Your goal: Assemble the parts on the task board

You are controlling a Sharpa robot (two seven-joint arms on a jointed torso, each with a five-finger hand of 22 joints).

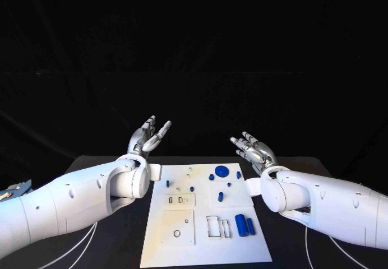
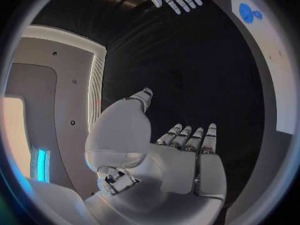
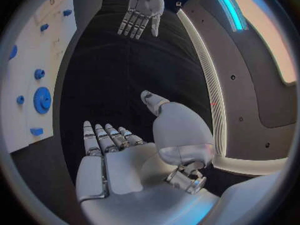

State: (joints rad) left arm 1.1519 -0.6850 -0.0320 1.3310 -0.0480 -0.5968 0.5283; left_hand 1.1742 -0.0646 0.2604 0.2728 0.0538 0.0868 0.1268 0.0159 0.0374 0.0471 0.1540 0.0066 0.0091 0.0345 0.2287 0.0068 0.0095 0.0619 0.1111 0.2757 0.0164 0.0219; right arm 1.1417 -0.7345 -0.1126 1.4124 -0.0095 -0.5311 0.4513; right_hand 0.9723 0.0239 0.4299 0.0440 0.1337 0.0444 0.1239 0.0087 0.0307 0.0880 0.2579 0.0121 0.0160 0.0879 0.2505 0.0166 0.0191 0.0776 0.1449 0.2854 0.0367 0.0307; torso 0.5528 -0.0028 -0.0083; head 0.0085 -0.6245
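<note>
The flat white task board carries a round blue gear and two blue cylinders; left hand and right hand hover spread, holding nothing.

Two white robot arms reach forward from either side, wrists raised. The silver many-fingered left hand points forward and slants down, fingers extended and slightly apart, holding nothing. The silver many-fingered right hand likewise stands empty, palm turned inward, fingers spread.
</note>
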